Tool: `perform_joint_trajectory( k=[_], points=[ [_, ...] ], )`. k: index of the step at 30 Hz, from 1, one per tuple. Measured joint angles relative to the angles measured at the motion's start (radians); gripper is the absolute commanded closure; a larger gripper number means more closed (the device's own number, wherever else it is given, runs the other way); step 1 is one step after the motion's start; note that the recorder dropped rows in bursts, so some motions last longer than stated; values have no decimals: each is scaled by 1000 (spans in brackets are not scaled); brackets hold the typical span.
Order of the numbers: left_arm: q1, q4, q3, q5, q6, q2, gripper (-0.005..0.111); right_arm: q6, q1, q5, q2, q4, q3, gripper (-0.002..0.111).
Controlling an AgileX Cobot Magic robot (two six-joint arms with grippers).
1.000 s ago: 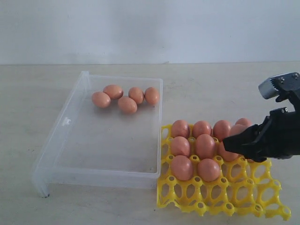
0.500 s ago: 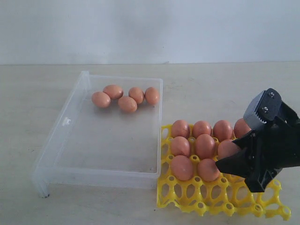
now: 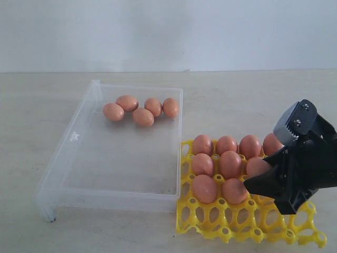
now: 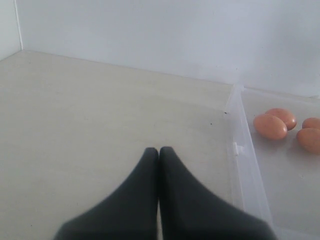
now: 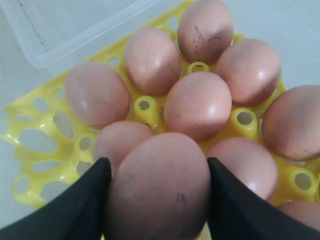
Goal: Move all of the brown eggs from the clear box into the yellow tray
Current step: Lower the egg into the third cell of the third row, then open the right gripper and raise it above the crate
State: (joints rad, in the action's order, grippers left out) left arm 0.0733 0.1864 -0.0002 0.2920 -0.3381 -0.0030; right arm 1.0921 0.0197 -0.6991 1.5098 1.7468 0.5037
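Over tray (image 5: 136, 117), egg (image 5: 160, 192) grasped in my right pincer (image 5: 157, 167), close above others already seated. I count five eggs (image 3: 143, 117) at far end of box (image 3: 121, 158). My left pincer (image 4: 159, 150) clenched, empty, above worktop (image 4: 75, 125) beside box.

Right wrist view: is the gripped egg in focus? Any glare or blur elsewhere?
Right wrist view: the brown egg in the right pincer is slightly soft, tray eggs behind sharper. Exterior view: flat even light, faint shadows, no harsh glare on the clear box. Left wrist view: shut left pincer blurred up close.
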Motion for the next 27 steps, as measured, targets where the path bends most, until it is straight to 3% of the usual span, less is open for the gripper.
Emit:
perform_joint_trajectory(
  k=[5,25,27],
  points=[
    [0,0,0,0,0,0,111,7,0,6,1,0,0,57],
    [0,0,0,0,0,0,111,42,0,27,1,-56,0,57],
    [0,0,0,0,0,0,111,44,0,28,1,-56,0,53]
  ],
)
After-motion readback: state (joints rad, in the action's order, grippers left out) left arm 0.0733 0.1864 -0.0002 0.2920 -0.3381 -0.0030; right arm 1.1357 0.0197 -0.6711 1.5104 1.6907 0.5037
